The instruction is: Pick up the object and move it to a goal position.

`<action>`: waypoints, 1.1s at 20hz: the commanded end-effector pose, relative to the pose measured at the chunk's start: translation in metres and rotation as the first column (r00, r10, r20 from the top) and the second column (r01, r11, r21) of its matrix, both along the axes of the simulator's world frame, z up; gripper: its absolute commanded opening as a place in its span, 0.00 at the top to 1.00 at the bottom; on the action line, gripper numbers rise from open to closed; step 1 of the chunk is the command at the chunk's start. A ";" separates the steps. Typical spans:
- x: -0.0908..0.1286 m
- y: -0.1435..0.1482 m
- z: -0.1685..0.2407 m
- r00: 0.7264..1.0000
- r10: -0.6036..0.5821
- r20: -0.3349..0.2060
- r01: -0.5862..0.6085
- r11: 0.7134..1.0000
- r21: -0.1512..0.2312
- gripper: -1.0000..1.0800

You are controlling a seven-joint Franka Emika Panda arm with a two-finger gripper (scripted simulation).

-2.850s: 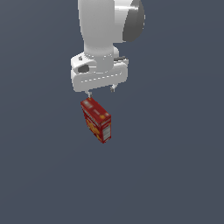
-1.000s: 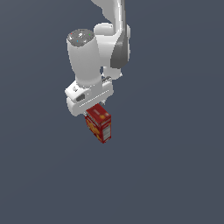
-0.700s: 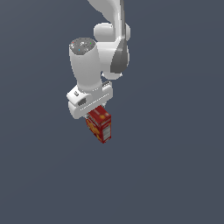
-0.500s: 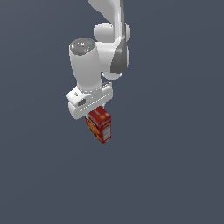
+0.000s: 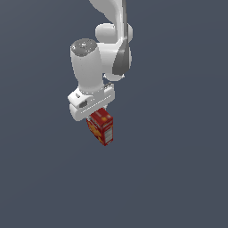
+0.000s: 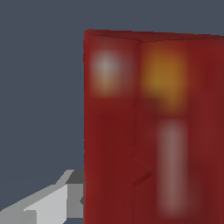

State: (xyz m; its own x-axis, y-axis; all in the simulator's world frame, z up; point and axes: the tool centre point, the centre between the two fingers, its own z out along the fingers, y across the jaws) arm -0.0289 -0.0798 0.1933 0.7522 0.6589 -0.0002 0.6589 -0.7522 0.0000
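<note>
The object (image 5: 101, 128) is a small red carton with an orange-yellow picture on its face, standing tilted just below the white hand. My gripper (image 5: 98, 118) has come down over the carton's upper end, and its fingers are hidden behind the hand and the carton. In the wrist view the object (image 6: 153, 127) fills most of the picture, blurred and very close. One grey finger (image 6: 52, 205) lies against its red side, so the gripper is shut on it. The other finger is out of view.
A plain dark grey-blue ground (image 5: 178, 178) lies beside and below the carton. The white arm (image 5: 93, 67) rises above the hand toward the top of the exterior view. No goal marker shows.
The hand has come down from above the carton onto its upper end. Over the last second the arm barely shifted, and the carton has stayed where it was.
</note>
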 end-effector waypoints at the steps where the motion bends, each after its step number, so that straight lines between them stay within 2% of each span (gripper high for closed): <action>1: 0.000 -0.001 0.003 1.000 0.000 0.001 0.000 1.000 0.000 1.00; 11: -0.010 -0.020 0.052 1.000 0.000 0.001 0.000 1.000 0.000 1.00; 22: -0.031 -0.063 0.160 1.000 0.000 0.001 0.000 1.000 0.001 1.00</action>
